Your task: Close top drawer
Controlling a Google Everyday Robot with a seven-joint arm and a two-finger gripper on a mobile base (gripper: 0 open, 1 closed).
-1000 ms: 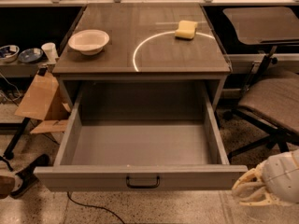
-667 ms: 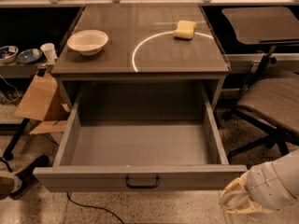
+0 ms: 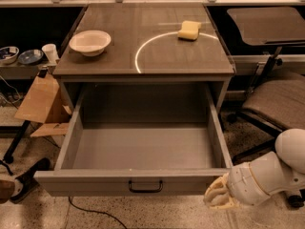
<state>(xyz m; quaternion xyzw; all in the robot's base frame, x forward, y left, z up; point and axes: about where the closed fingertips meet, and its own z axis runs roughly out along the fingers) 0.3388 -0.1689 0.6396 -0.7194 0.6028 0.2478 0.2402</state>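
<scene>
To the left of the top drawer (image 3: 95, 182) a cardboard box (image 3: 40, 101) leans on the floor. Above and behind the drawer's left half, a white bowl (image 3: 90, 42) sits on the bench (image 3: 157, 56). The top drawer is pulled fully out from under the bench towards the camera, its grey box empty and its front panel nearest us, with the dark handle (image 3: 145, 187) at the panel's centre. Above and behind the drawer's right half lies a yellow sponge (image 3: 189, 30), beside a white arc marked on the bench.

The pincer (image 3: 219, 198) hangs low at the drawer's right front corner, just in front of the front panel's right part. It is slightly open, though whether its fingers are moving cannot be told, and contact with the panel is not clear. Right of the drawer stands a chair (image 3: 281, 99).

This looks like the approach step, with closing not yet begun. The next move probably calls for bringing the pincer along the panel, nearer the handle than the corner, then pushing straight back so the drawer slides in without skewing.
</scene>
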